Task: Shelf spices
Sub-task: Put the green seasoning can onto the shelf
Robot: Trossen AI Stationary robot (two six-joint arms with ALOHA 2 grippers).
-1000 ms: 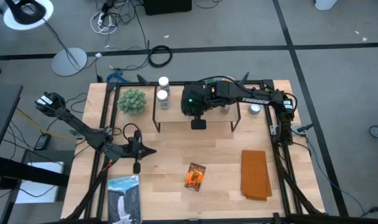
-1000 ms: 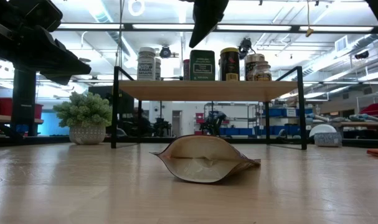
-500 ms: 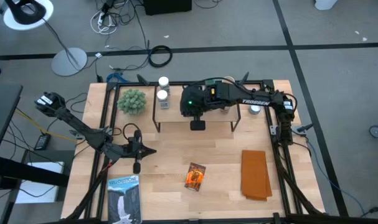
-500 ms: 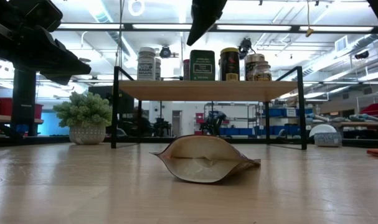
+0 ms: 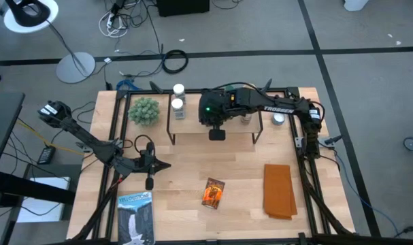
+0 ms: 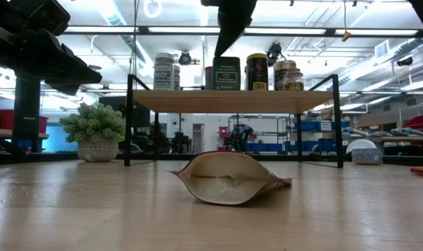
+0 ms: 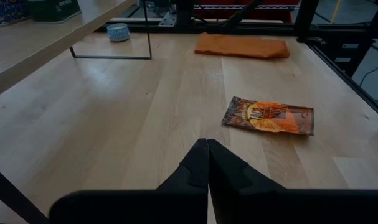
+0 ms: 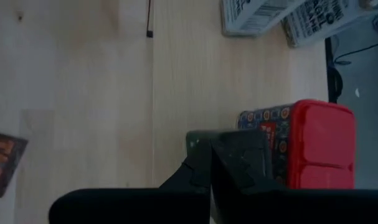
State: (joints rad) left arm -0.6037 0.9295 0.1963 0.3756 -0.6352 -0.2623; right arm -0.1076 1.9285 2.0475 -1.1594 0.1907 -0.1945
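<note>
On shelf [image 6: 232, 100]: 5 jars, 2 boxes; 1 packet [image 5: 213, 192] on table; both jaws closed, empty

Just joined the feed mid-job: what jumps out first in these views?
The right tool, shut and empty, hangs just above the dark box in the row of jars and boxes on the shelf. One orange-brown packet lies on the table in front of it, with the left tool shut, waiting near the table's left edge.

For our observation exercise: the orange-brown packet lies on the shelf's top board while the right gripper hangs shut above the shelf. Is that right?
Not quite. The packet lies on the table, in front of the shelf, as the high view shows. The right gripper does hang shut above the shelf.
</note>
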